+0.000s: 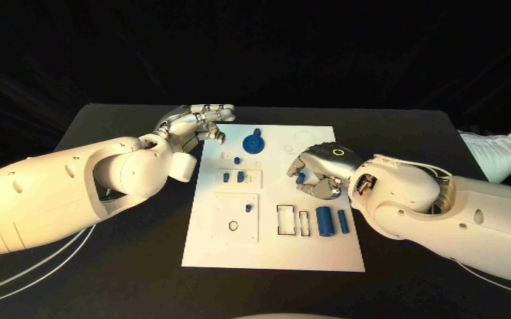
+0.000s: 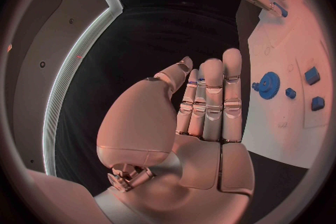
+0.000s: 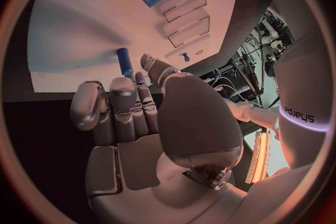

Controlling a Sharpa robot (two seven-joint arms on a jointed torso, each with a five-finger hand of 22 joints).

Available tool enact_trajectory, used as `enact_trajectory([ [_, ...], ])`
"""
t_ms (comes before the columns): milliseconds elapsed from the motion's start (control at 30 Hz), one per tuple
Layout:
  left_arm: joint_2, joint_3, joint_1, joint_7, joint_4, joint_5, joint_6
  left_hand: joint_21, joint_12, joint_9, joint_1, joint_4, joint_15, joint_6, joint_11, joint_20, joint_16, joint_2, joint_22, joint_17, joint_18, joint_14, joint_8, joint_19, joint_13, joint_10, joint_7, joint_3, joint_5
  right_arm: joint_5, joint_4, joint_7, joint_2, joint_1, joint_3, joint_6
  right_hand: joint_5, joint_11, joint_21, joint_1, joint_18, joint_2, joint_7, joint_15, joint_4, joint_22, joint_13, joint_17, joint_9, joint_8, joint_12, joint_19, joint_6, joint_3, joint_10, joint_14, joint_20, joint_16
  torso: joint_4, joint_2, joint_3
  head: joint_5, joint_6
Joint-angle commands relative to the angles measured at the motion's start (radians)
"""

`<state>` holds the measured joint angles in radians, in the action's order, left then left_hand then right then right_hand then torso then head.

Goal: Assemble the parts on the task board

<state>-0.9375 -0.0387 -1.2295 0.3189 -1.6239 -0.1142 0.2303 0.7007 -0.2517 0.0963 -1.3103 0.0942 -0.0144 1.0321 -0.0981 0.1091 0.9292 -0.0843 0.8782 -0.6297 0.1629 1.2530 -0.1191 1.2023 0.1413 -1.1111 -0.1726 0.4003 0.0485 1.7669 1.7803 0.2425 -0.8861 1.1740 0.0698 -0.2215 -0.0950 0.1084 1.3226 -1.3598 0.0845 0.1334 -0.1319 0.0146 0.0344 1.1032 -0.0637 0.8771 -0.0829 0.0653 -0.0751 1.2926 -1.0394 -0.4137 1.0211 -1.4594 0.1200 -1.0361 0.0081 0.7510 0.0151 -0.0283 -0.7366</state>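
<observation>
Two hands over worktop (image 1: 128,260). Right hand (image 1: 317,170) curled, pinches small blue peg (image 3: 125,61) above task board (image 1: 320,256) middle. Left hand (image 1: 200,122) at board's far left corner, fingers straight together, holds nothing. Blue gear (image 1: 253,142) just beside it.

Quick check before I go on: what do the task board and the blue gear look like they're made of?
The task board looks like matte white plastic or painted sheet: flat, no glare, with crisp cut recesses. The blue gear looks like moulded or printed plastic: uniform saturated colour, dull sheen, sharp teeth in the left wrist view. Neither is certain from looks alone.
</observation>
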Motion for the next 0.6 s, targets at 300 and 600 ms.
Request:
enact_trajectory([
  [300, 0.003, 0.001, 0.0, 0.005, 0.001, 0.004, -0.025, -0.002, -0.006, -0.001, -0.003, 0.002, 0.001, -0.006, 0.0, 0.004, 0.001, 0.007, 0.002, -0.001, 0.009, -0.008, -0.004, -0.002, 0.002, 0.009, -0.001, -0.005, -0.001, 0.051, -0.044, 0.026, 0.025, 0.0, -0.001, 0.013, 0.006, 0.0, -0.008, -0.01, 0.017, -0.007, 0.007, 0.002, -0.002, -0.004, 0.0, -0.007, 0.003, -0.001, -0.006, -0.009, 0.0, 0.005, -0.01, 0.002, 0.002, 0.007, 0.002, 0.001, 0.0015, 0.001, 0.006],
  [600, 0.002, 0.001, 0.0, 0.003, 0.0, 0.004, -0.027, -0.002, -0.006, -0.001, -0.003, 0.002, 0.001, -0.006, 0.0, 0.004, 0.001, 0.007, 0.002, -0.001, 0.009, -0.008, -0.004, -0.002, 0.002, 0.009, -0.001, -0.005, -0.001, 0.053, -0.056, 0.025, 0.031, 0.0, -0.001, 0.026, 0.008, -0.006, -0.008, -0.017, 0.017, -0.017, -0.002, -0.001, -0.004, -0.003, -0.001, -0.007, 0.001, 0.005, -0.018, -0.006, -0.019, 0.005, 0.005, 0.001, 0.0, 0.006, 0.0009, 0.001, 0.001, 0.003, 0.005],
])
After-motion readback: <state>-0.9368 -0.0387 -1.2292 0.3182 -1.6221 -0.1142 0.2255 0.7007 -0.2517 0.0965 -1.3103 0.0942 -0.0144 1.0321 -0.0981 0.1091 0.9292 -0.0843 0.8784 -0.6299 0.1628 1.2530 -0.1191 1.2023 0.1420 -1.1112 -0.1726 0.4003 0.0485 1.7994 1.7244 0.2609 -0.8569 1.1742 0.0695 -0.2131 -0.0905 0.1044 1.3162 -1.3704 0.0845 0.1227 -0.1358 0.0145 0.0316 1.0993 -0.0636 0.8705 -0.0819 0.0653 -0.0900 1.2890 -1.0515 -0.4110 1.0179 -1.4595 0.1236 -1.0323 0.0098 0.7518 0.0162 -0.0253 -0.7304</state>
